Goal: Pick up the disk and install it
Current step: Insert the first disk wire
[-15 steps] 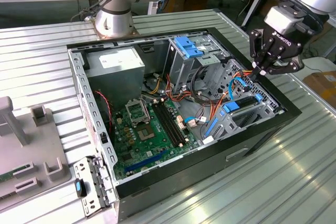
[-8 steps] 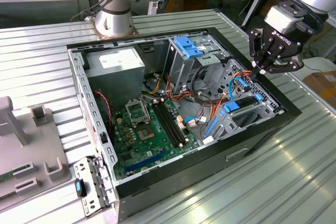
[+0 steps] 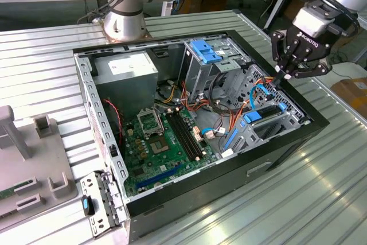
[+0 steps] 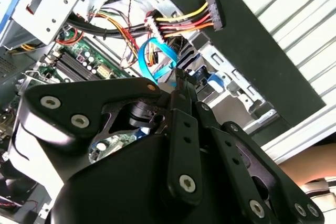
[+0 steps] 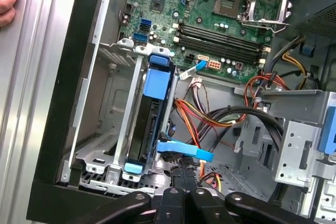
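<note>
The disk (image 5: 144, 129) sits edge-up in a slot of the metal drive cage (image 5: 113, 124), its dark body framed by a blue plastic bracket capping both ends. The gripper (image 5: 182, 171) hangs just over the cage with its fingers drawn together, the tips at a blue data cable (image 5: 185, 152); I cannot tell whether the cable is pinched between them. Orange, yellow and red wires (image 5: 210, 119) crowd the space beside the cage, with the motherboard (image 5: 220, 19) beyond.
</note>
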